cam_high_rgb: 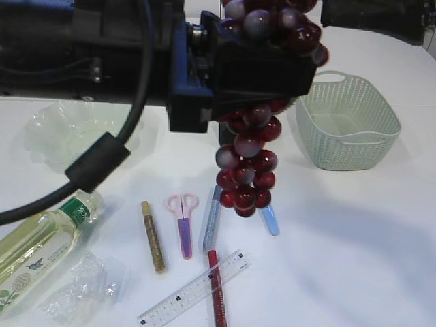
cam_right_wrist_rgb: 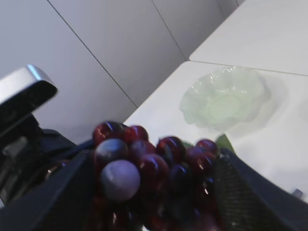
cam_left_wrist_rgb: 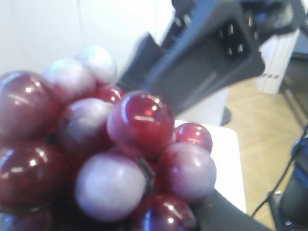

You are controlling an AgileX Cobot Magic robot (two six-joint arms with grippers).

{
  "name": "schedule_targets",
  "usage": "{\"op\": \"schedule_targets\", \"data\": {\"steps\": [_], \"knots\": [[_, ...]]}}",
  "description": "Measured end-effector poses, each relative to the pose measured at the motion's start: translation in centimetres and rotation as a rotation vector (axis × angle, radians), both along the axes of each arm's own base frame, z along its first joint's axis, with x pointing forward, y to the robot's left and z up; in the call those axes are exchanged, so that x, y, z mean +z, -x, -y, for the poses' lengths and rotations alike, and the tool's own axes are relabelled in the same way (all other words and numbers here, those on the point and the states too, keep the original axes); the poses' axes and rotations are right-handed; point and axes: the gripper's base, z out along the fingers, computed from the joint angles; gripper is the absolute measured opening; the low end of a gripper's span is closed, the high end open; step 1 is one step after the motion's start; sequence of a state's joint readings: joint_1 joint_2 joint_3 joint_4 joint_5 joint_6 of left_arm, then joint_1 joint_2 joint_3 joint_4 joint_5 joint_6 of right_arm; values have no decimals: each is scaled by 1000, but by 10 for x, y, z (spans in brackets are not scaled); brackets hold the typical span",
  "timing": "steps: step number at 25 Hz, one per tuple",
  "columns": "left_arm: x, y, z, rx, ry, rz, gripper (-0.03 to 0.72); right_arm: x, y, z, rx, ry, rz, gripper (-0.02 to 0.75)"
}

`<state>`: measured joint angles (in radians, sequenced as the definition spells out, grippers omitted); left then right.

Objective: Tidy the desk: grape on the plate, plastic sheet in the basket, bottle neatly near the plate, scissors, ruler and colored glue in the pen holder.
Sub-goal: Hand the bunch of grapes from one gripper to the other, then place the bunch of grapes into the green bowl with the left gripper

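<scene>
Clearly the grape bunch (cam_high_rgb: 248,160) hangs in the air above the middle of the surface (cam_high_rgb: 340,259), high enough that its lowest berries clear the scissors (cam_high_rgb: 183,221), ruler (cam_high_rgb: 194,289) and glue sticks (cam_high_rgb: 153,236) lying below. The left gripper (cam_left_wrist_rgb: 159,159) holds it, jaws narrowed around the berries near the top. The right gripper (cam_right_wrist_rgb: 154,192) brackets the same bunch with its jaws spread wide on either side, not pinching. That looks like a handover or a steadying pose. The plate (cam_high_rgb: 75,133) waits at the far left, unfilled, so the carry should head that way.
</scene>
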<state>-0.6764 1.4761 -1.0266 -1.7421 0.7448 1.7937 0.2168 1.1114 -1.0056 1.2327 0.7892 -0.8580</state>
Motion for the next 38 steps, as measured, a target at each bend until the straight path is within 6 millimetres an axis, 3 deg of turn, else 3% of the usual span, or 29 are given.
{"op": "schedule_targets", "data": {"steps": [8, 19, 29, 33, 38], "knots": [[17, -13, -38, 89, -52, 116, 153, -12, 12, 17, -120, 227, -101, 585], [16, -47, -93, 288, -132, 119, 152, -43, 34, 51, -230, 666, -418, 585], [14, -88, -143, 862, -253, 149, 151, -46, 37, 56, -243, 723, -456, 585], [-5, -107, -159, 1071, -341, 119, 151, -46, 37, 56, -244, 723, -457, 583], [-36, -133, -157, 1102, -440, 76, 151, -46, 37, 56, -245, 722, -458, 583]]}}
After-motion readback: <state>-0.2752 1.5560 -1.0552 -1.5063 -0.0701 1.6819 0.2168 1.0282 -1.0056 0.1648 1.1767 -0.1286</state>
